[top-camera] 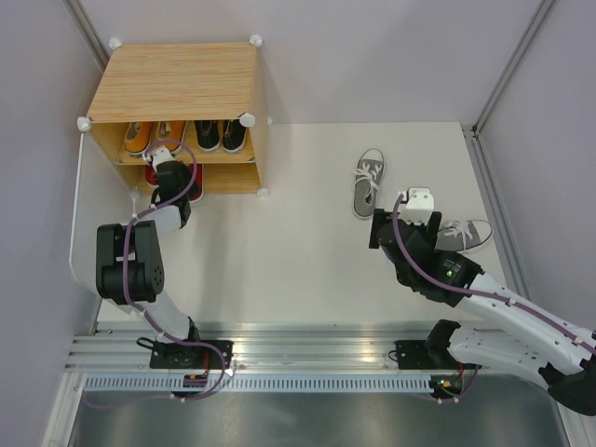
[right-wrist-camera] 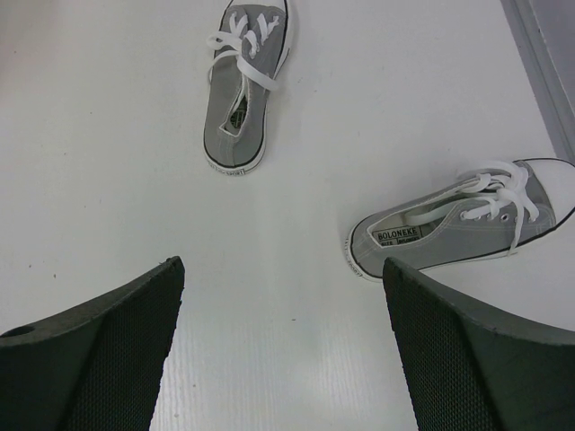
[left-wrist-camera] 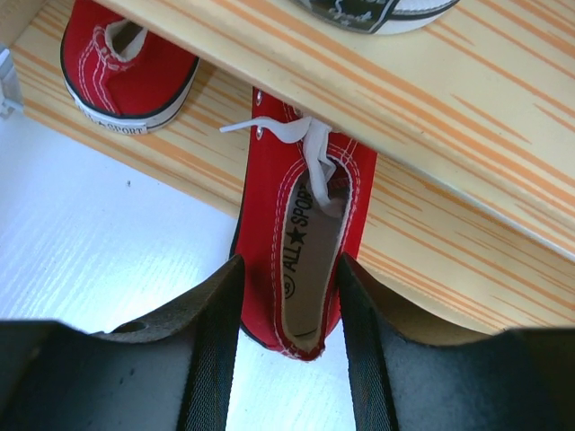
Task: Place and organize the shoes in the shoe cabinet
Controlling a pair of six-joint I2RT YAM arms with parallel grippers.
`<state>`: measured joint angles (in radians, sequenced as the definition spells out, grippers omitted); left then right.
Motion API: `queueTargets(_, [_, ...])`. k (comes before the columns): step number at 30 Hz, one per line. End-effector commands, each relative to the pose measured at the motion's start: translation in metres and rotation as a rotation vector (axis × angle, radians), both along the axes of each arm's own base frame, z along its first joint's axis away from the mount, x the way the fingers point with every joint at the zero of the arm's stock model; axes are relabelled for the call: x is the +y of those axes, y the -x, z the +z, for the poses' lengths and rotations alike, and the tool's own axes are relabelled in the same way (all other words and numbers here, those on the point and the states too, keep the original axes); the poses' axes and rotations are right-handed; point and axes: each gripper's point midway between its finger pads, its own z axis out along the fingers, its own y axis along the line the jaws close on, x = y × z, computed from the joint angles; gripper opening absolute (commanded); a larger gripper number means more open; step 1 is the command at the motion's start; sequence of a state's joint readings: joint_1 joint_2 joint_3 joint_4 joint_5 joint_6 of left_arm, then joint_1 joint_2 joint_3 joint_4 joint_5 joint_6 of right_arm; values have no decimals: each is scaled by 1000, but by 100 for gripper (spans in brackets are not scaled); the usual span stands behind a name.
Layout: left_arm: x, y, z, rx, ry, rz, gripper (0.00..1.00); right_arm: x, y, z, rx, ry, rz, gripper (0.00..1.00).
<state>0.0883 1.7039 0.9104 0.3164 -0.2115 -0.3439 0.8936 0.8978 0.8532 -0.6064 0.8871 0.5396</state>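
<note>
Red canvas is filling the gap of the left gripper [left-wrist-camera: 289, 269]. Its fingers are flanking the heel of a red shoe [left-wrist-camera: 305, 215], whose toe is already lying under the shelf [left-wrist-camera: 431, 99] of the cabinet [top-camera: 177, 82], ahead of the gripper. I cannot tell whether the fingers are pressing the heel or merely standing beside it.

The step in hand is probably seating this shoe in the lower compartment. Doing it well is calling for a straight push along the shoe's length, parallel to the other red shoe [left-wrist-camera: 126, 67] ahead and to the left. The gripper should then be backing off without snagging the loose lace [left-wrist-camera: 269, 133].

The right gripper [right-wrist-camera: 283, 269] is hanging over the bench [right-wrist-camera: 108, 162], jaws wide apart and holding nothing. One grey shoe [right-wrist-camera: 243, 90] is lying ahead of it, and a second grey shoe [right-wrist-camera: 449, 229] nearer and to its right.

The left wrist view is showing the heel between the fingers, which the overhead view is largely hiding behind the arm. Only the overhead view is showing the orange shoes [top-camera: 149, 137] and black shoes [top-camera: 219, 135] filling the upper level.
</note>
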Motion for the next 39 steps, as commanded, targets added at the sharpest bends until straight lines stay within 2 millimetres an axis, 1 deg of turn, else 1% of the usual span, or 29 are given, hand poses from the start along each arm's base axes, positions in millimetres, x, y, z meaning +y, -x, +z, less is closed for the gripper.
queueTargets(1, [0,3,4,-8,43,46,51,3,-4,8,-19,-9,6,95])
queueTargets(2, [-1,7,2,6,44,48,52,4,-4,8,-19,-12,8,95])
queueTargets(4, [-1,10,6,8,41,61,55,3,-4,9,-23,-16,5,95])
queueTargets(6, [-3,15,3,28,38,67,58,2,-3,9,-28,-23,4,95])
queueTargets(8, [-6,17,3,32,29,62,58,1,-3,8,-30,-28,5,95])
queueTargets(10, [-6,17,3,38,21,60,58,-1,-1,9,-32,-35,6,95])
queueTargets(13, [-6,15,3,45,21,60,52,-2,1,7,-32,-36,7,95])
queueTargets(14, [-6,13,2,51,21,61,48,-3,1,7,-32,-41,9,95])
queueTargets(15, [-5,14,-2,67,19,65,46,-4,2,7,-32,-38,8,95])
queueTargets(16, [-4,13,-2,70,18,70,44,-4,2,7,-32,-38,10,95])
queueTargets(17, [-4,11,-2,71,17,74,39,-5,2,8,-36,-36,3,95])
queueTargets(19, [-2,9,1,62,12,77,33,-8,3,10,-41,-34,-6,95])
queueTargets(20, [-1,8,2,60,5,82,23,-10,2,11,-46,-31,-13,95])
queueTargets(22, [1,4,6,53,-5,85,14,-10,3,11,-48,-28,-13,95])
queueTargets(23, [2,0,10,48,-14,86,5,-10,2,12,-49,-28,-12,95])
queueTargets(24, [5,-2,11,47,-23,96,3,-10,2,12,-48,-27,-12,95])
queueTargets(29, [14,-19,27,-9,-55,123,2,-10,0,16,-53,-23,-19,95])
queueTargets(30, [15,-22,23,-5,-60,119,2,-11,0,16,-55,-20,-22,95])
queueTargets(31, [17,-26,29,-16,-69,119,2,-12,0,17,-58,-15,-27,95])
queueTargets(33, [21,-31,31,-26,-74,125,2,-14,-1,19,-60,-8,-35,95])
queueTargets(36, [34,-37,33,-45,-72,152,2,-17,-2,22,-65,11,-52,95])
queueTargets(39, [39,-42,31,-59,-78,152,2,-17,-4,22,-66,16,-60,95])
